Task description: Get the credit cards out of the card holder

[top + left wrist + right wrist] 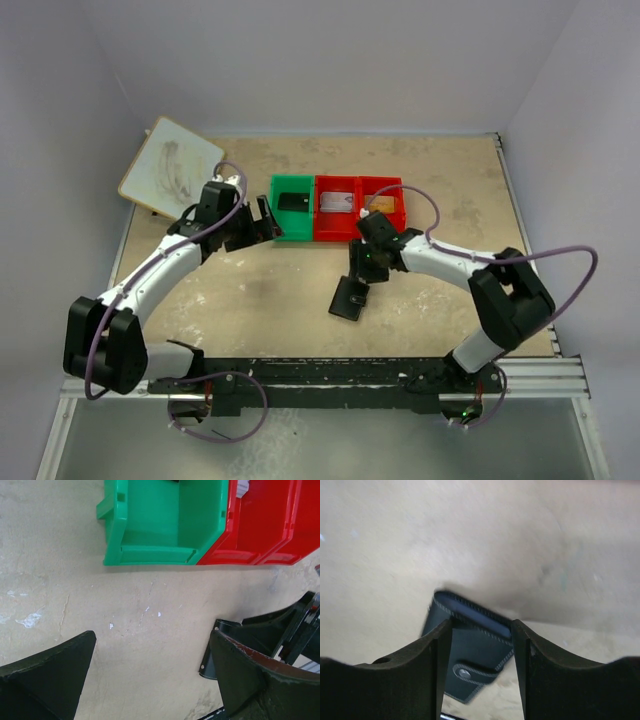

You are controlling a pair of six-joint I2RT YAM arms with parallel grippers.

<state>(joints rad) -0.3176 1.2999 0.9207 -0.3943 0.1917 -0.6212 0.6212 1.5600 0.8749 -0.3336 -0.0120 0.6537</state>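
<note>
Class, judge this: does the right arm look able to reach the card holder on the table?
Probably yes: the right gripper hangs open close over the card holder, with nothing between them.

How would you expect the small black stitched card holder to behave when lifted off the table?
The black stitched card holder looks like soft leather, so it probably flexes rather than staying stiff. Its snap tab appears fastened, so it likely stays folded. Being thin and flat, it should not roll.

Bare table (250, 290) beside card holder (348, 297), bins (335, 238) seemingly close behind
</note>
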